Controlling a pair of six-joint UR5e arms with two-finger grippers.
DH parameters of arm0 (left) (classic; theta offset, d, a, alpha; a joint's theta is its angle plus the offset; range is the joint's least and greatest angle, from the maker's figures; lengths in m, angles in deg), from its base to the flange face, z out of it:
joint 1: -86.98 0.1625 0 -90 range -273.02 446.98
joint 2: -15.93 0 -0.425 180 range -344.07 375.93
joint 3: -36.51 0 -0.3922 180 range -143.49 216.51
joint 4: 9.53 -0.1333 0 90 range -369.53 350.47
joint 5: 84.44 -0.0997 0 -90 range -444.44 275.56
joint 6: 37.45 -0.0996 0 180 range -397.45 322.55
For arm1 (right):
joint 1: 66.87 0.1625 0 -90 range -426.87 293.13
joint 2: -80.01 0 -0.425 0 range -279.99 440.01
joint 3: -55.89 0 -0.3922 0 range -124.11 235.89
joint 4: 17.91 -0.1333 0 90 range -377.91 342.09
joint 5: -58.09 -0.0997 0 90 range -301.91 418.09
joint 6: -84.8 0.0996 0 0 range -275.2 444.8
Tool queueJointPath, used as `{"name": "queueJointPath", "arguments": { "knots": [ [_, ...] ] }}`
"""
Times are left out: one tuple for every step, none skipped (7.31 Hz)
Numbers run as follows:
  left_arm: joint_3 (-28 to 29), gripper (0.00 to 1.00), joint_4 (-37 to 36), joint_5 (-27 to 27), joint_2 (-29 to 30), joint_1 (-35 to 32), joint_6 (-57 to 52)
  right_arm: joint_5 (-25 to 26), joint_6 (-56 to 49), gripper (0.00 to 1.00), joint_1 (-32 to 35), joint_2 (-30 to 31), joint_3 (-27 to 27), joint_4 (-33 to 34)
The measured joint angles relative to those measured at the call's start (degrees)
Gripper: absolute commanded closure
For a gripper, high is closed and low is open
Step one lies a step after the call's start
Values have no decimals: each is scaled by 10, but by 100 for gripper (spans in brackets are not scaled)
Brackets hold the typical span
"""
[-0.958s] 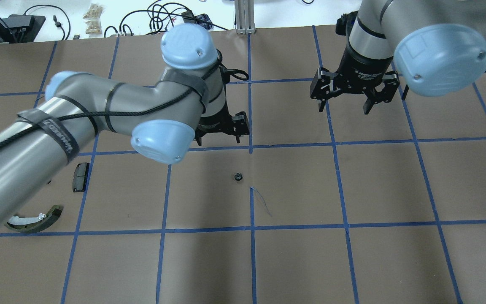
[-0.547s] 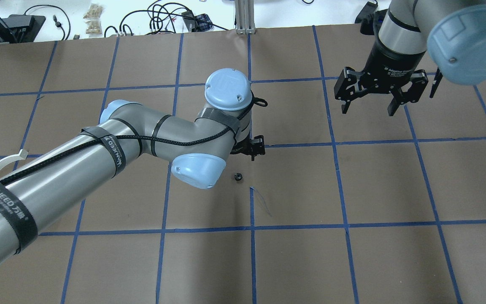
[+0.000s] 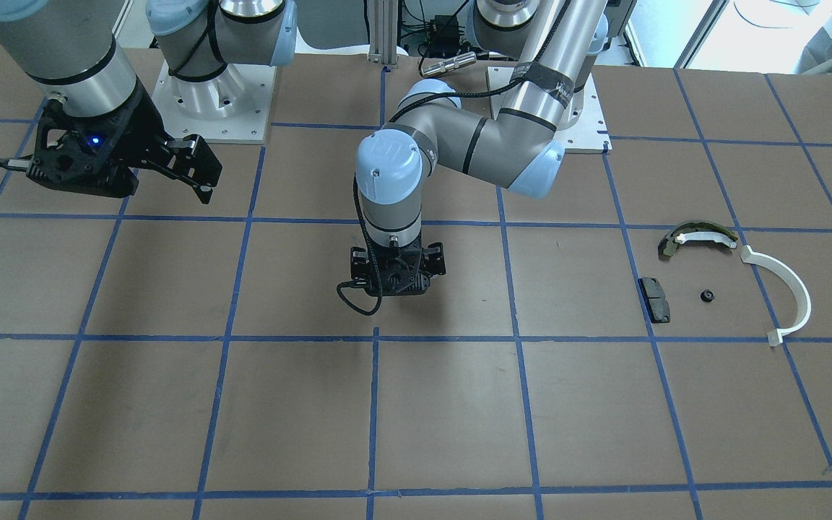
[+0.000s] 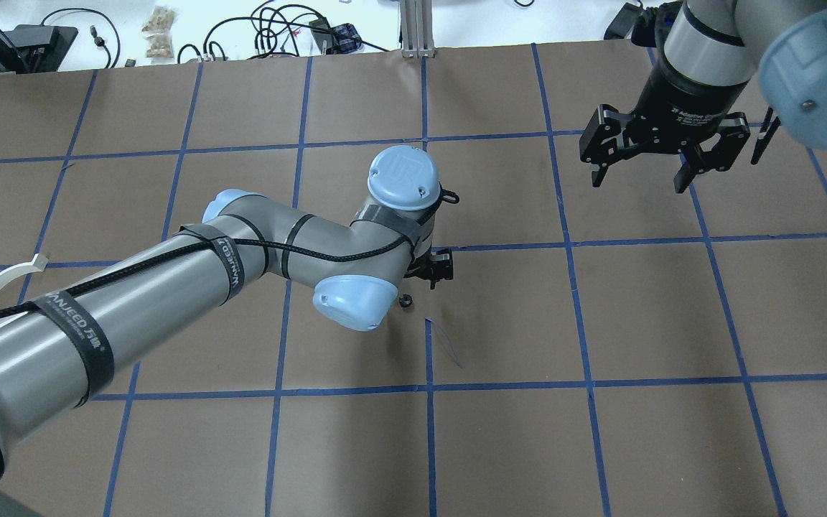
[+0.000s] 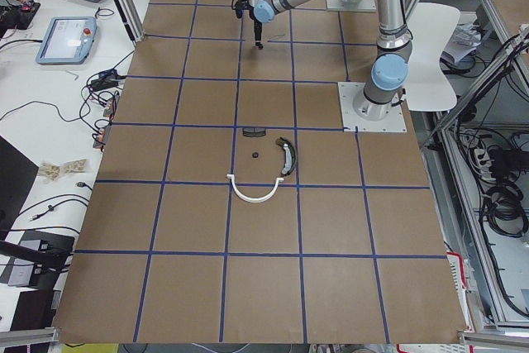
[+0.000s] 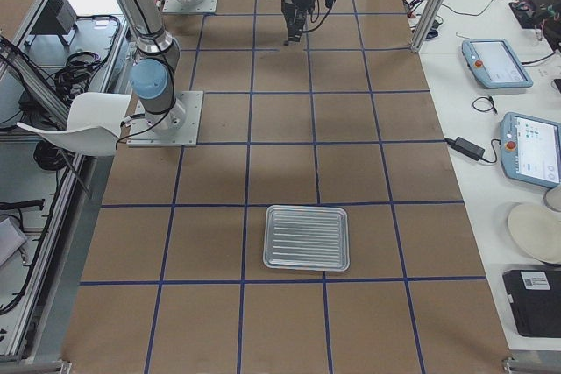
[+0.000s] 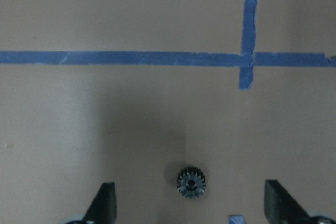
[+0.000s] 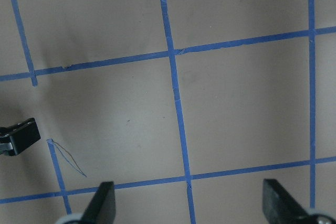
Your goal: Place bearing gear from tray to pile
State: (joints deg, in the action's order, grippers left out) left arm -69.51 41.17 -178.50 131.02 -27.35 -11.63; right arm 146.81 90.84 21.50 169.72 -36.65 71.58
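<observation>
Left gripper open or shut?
Open: left gripper fingers stand wide apart in the wrist view, gear on the table between them, untouched.

Small dark toothed gear (image 7: 191,182), flat

Right claw (image 8: 191,205) looks straight down, tips spread wide at the frame's bottom edge, nothing between them. Below is brown counter (image 8: 247,103) with a blue tape grid (image 8: 176,103). A black block (image 8: 18,136) pokes in at the left edge, can't tell what it is. A thin blue scribble (image 8: 71,161) lies just beside it.
</observation>
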Motion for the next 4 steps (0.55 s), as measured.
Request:
{"name": "queueJointPath", "arguments": {
  "knots": [
    [-14, 3, -20, 1, 5, 0, -1, -4, 0, 0, 0, 0, 0, 1],
    [-27, 16, -40, 1, 8, -1, -1, -6, -2, 0, 0, 0, 0, 2],
    [-34, 33, -58, 2, 10, -1, -2, -8, -3, 0, 0, -1, 1, 2],
    [-36, 52, -67, 2, 9, -1, -4, -6, -5, 0, 0, -3, 0, 2]
  ]
}}
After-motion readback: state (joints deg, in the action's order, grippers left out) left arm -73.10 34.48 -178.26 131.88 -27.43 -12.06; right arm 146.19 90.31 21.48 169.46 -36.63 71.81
